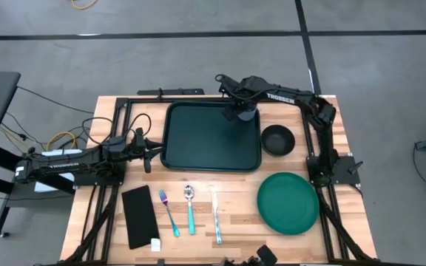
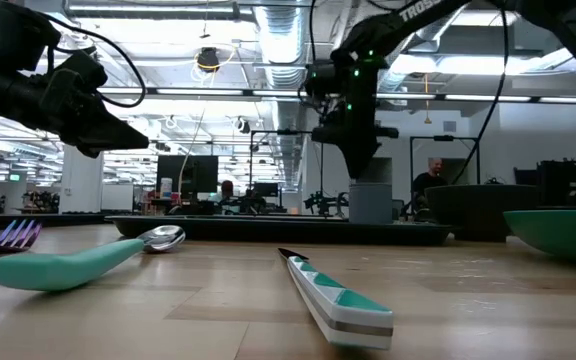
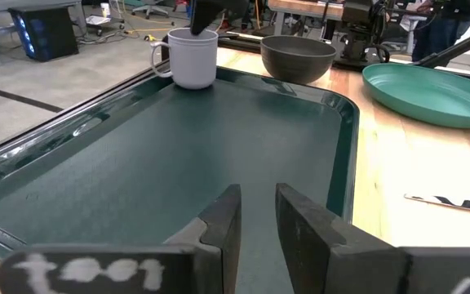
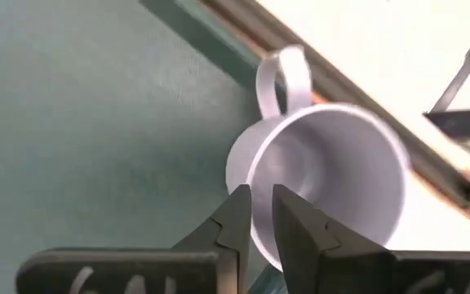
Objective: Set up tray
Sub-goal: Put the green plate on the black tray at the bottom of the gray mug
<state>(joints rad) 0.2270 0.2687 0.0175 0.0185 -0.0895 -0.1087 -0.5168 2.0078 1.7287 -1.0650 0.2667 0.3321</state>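
Now the tray (image 1: 198,140) lies centre-frame on the table (image 1: 346,207), a mug (image 3: 191,57) standing in its upper right corner.

Right gripper (image 4: 259,214) moves just above the mug's rim, fingers nearly closed. Left gripper (image 1: 148,150), fingers slightly parted and empty, waits at the tray's left edge. Bowl (image 1: 277,140) and plate (image 1: 288,202) sit right of the tray; fork (image 1: 168,212), spoon (image 1: 190,209), knife (image 1: 217,218) below.

You see a smooth, faintly glossy green plastic tray (image 3: 137,163) on a pale wood-grain table (image 1: 235,207), a matt white mug (image 3: 192,57), and a shiny metal spoon bowl (image 2: 163,237).
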